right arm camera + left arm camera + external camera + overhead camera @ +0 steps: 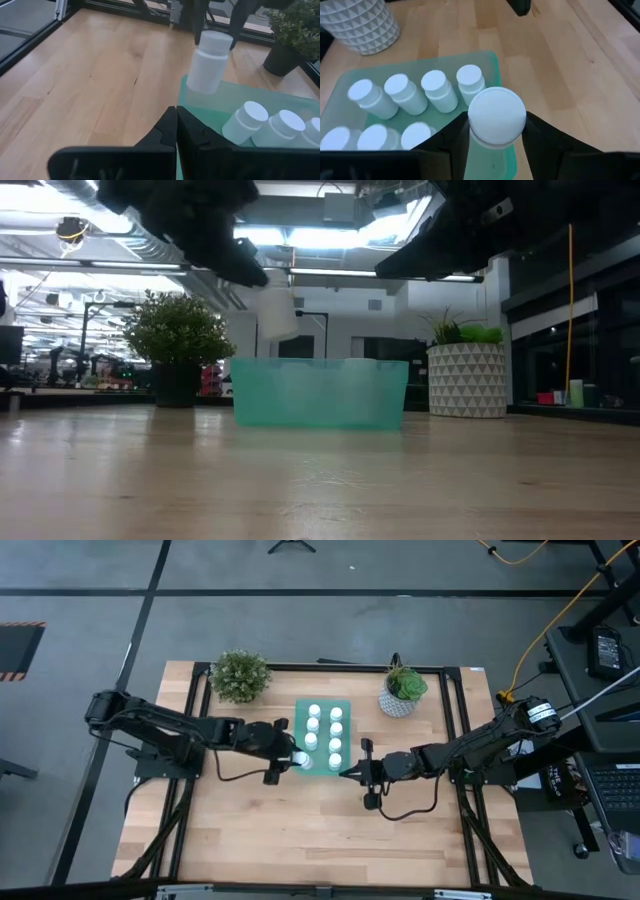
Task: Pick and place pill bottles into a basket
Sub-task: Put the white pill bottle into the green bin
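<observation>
On the left, beside a dark-potted bushy plant (240, 674), the left gripper (291, 757) clasps a white pill bottle (496, 119) by its cap and holds it in the air over the near-left corner of the teal basket (345, 706). Seven more pill bottles (335, 729) stand upright inside that basket in the middle of the wooden table (300, 830). To the right, near the white patterned pot (398, 703), the right gripper (350, 771) hangs just off the basket's near-right corner with its jaws clenched on nothing.

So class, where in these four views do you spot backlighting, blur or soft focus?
Low view: bright ceiling lights silhouette both arms above the translucent teal-green plastic tray. Left wrist view: the held small white pill bottle looks soft; one bottle in the tray is blurred.
</observation>
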Tool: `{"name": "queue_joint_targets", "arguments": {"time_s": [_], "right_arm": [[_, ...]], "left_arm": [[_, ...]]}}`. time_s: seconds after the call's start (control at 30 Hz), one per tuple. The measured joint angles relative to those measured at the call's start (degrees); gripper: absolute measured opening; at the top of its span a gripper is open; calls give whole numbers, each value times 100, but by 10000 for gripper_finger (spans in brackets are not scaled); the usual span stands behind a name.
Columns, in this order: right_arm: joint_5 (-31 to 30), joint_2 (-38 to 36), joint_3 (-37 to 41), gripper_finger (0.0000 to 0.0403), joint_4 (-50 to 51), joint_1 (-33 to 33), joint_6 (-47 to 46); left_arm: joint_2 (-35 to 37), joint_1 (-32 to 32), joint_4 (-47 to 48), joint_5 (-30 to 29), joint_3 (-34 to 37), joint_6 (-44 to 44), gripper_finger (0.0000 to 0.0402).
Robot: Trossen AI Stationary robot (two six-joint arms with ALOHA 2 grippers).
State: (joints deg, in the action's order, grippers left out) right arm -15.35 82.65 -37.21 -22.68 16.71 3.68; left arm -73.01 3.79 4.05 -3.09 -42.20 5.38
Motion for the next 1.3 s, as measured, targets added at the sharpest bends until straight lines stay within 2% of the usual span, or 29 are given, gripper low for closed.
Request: {"name": "queue_joint_targets", "arguments": {"time_s": [0.27, 0.67, 1.3], "right_arm": [[0, 0, 0, 0, 73, -2, 3], [0, 0, 0, 0, 157, -2, -4], [0, 0, 0, 0, 193, -4, -18]], "left_arm": [[-610, -186, -16, 118, -372, 528, 150], [-1181, -321, -109, 111, -373, 538, 150], [-1600, -433, -236, 117, -371, 486, 155]]}}
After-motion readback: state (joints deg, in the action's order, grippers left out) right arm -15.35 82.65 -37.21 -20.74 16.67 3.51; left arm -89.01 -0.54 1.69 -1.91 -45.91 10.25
